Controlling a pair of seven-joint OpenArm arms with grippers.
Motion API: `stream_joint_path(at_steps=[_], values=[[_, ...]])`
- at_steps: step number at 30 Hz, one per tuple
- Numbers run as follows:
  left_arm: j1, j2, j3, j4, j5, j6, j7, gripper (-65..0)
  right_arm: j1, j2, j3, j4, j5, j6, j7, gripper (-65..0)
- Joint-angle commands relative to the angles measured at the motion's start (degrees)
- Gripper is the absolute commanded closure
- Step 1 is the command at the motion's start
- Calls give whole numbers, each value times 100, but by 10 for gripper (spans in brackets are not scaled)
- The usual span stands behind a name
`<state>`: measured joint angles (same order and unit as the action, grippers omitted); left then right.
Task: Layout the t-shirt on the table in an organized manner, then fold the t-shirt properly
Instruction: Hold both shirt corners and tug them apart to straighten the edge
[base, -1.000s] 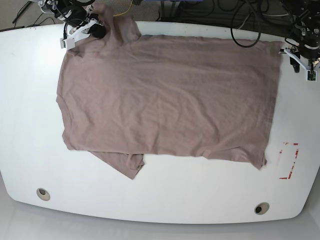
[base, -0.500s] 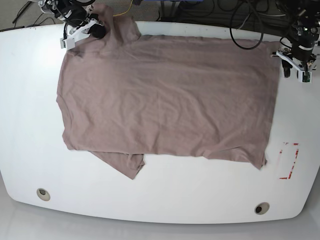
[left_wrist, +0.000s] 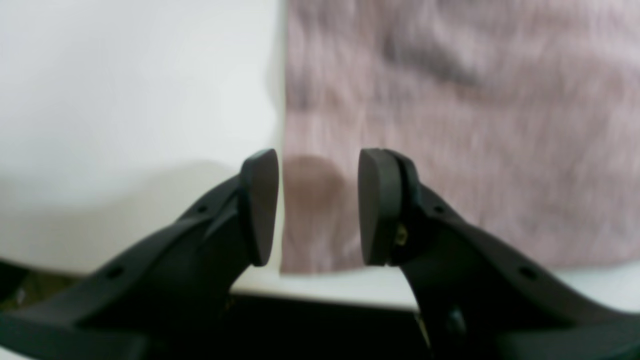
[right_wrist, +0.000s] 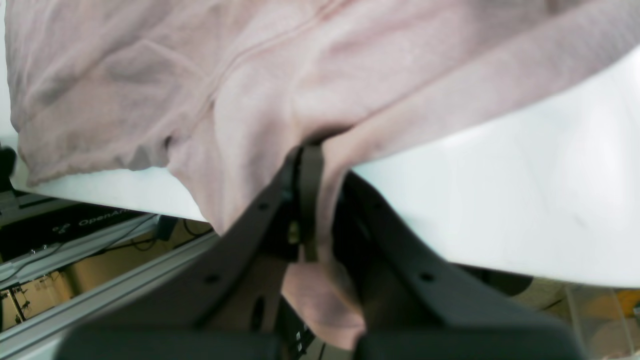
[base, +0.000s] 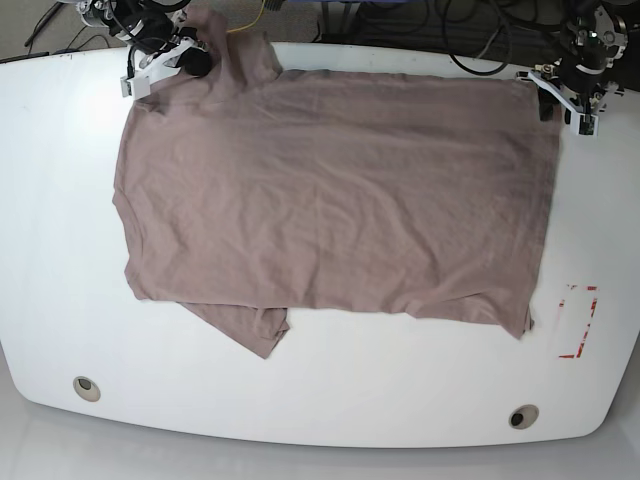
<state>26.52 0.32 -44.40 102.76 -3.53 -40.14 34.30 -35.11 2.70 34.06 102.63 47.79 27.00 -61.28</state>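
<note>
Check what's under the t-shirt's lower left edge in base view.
A folded-under sleeve of the t-shirt pokes out below the hem, lying on the white table. How far it is tucked beneath the body, and anything else under the cloth, is covered.

A robotics lab: a white table fills the frame, black cables tangle along the top edge, and an aluminium frame rail with printed lettering shows at the wrist view's lower left.
</note>
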Motion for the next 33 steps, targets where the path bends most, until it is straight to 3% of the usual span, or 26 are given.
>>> stream_joint_path(at_steps=[1,11,20,33], values=[[86,-71,-30,93,-82,14,-103,-248,-45,42,18,54,-45,-24,5,0],[315,-159,-39,93,-56,14,-103,-261,-36,51,18,54,-45,-24,5,0],[376,-229,-39,93,-47,14,-103,-391,-36,51,18,54,-45,-24,5,0],[376,-212,5,76,-47,14,-103,-389,-36,51,18,54,-45,-24,5,0]])
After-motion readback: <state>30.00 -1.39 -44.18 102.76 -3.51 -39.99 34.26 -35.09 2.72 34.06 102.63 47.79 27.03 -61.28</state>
